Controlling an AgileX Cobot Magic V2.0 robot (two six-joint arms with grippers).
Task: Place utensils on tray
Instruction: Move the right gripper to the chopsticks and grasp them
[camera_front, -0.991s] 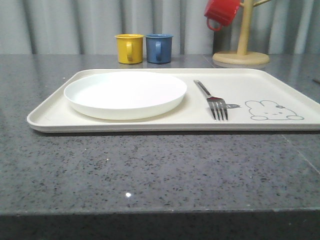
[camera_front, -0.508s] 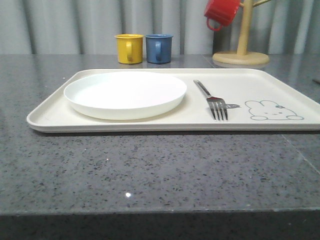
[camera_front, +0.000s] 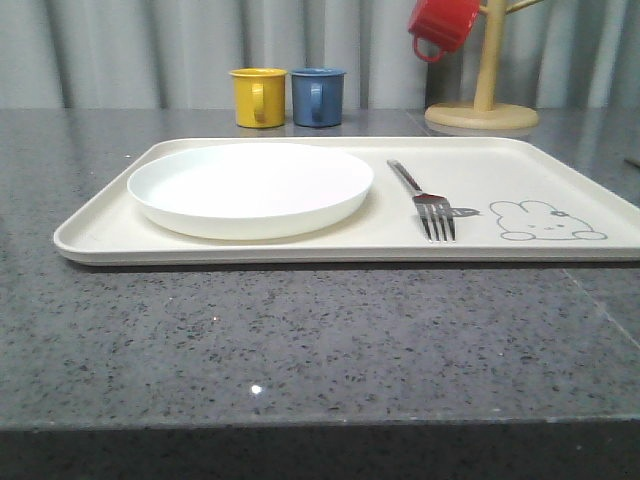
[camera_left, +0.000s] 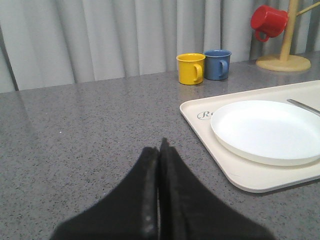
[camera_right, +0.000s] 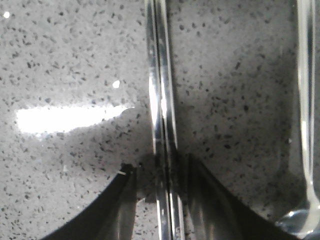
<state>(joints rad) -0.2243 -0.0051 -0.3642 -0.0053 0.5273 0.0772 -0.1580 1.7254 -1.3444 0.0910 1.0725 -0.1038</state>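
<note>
The cream tray (camera_front: 300, 250) lies on the grey stone counter with the white plate (camera_front: 250, 188) on its left half and a silver fork (camera_front: 425, 195) to the right, beside the rabbit drawing. My left gripper (camera_left: 160, 145) is shut and empty, well above the counter to the left of the tray (camera_left: 240, 175) and plate (camera_left: 265, 130). My right gripper (camera_right: 160, 167) is open, close above the counter, its fingers straddling a pair of metal chopsticks (camera_right: 159, 75) lying side by side. A bare strip of counter shows between one finger and the chopsticks. A metal spoon (camera_right: 305, 100) lies parallel to them.
A yellow mug (camera_front: 258, 97) and a blue mug (camera_front: 318, 96) stand behind the tray. A red mug (camera_front: 443, 24) hangs on a wooden mug stand (camera_front: 485, 90) at the back right. A grey curtain closes off the back.
</note>
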